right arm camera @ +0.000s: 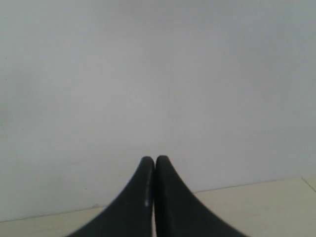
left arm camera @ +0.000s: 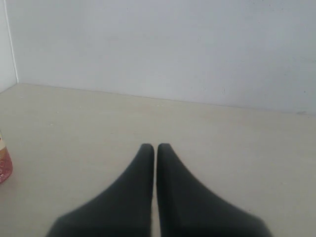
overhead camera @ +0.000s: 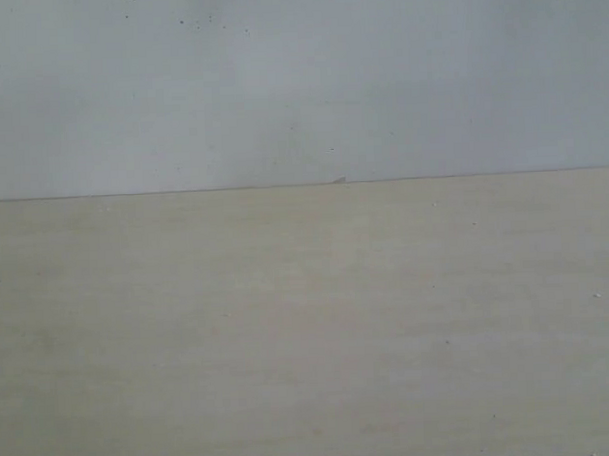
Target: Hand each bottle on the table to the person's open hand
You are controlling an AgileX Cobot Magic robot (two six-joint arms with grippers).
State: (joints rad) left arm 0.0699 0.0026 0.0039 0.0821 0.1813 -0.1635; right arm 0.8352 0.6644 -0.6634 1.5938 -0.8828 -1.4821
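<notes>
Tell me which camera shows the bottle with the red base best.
The left wrist view, though barely: the bottle is a sliver at the picture's edge, red base with cream above, standing on the table. The exterior view and the right wrist view show table and wall, but no bottle.

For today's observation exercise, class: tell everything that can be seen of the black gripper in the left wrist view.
The matt black, plastic-looking left gripper has two broad fingers tapering to rounded tips. They are shut, a thin slit between them, holding nothing. It points across the pale beige wood-grain table towards the grey-white wall.
</notes>
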